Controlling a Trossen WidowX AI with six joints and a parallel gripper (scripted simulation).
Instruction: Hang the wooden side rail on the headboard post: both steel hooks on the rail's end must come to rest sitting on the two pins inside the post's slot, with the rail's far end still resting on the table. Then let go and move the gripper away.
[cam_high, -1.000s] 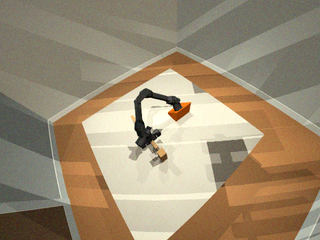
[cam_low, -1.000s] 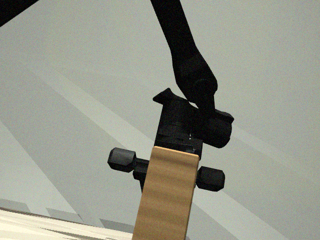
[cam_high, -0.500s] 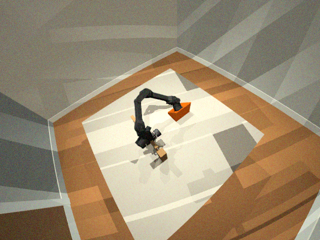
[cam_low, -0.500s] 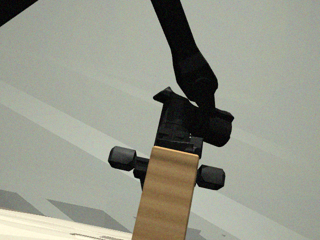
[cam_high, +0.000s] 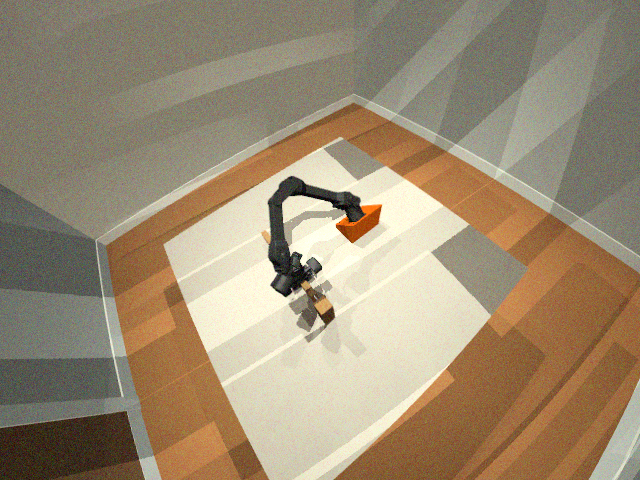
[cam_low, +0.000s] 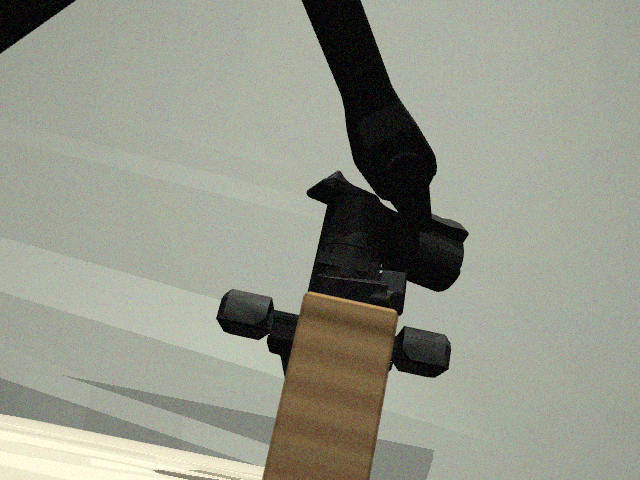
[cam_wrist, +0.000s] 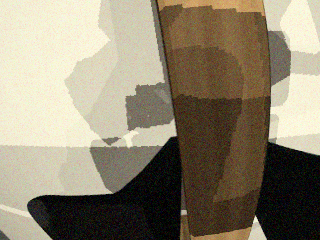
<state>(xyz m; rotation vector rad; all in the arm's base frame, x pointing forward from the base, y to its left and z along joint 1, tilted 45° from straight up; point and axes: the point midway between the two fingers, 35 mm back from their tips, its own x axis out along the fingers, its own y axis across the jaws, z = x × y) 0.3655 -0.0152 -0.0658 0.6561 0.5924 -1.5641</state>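
The wooden side rail (cam_high: 265, 237) (cam_wrist: 215, 75) runs under the arm; its far end shows left of the arm in the top view, at table level as far as I can tell. The headboard post (cam_high: 324, 306) is a short upright wooden block at the rail's near end; in the exterior view it stands large in front of the gripper. My gripper (cam_high: 298, 282) (cam_wrist: 199, 139) is shut on the rail close to the post, one dark finger on each side. The steel hooks, the slot and the pins are hidden, so I cannot tell how the hooks sit.
The arm's orange base (cam_high: 366, 226) stands on the pale table top (cam_high: 361, 382), behind and to the right of the post in the top view. The arm arches over the rail from that base. Wooden floor (cam_high: 516, 403) and grey walls surround the table. Patchy shadows cross everything.
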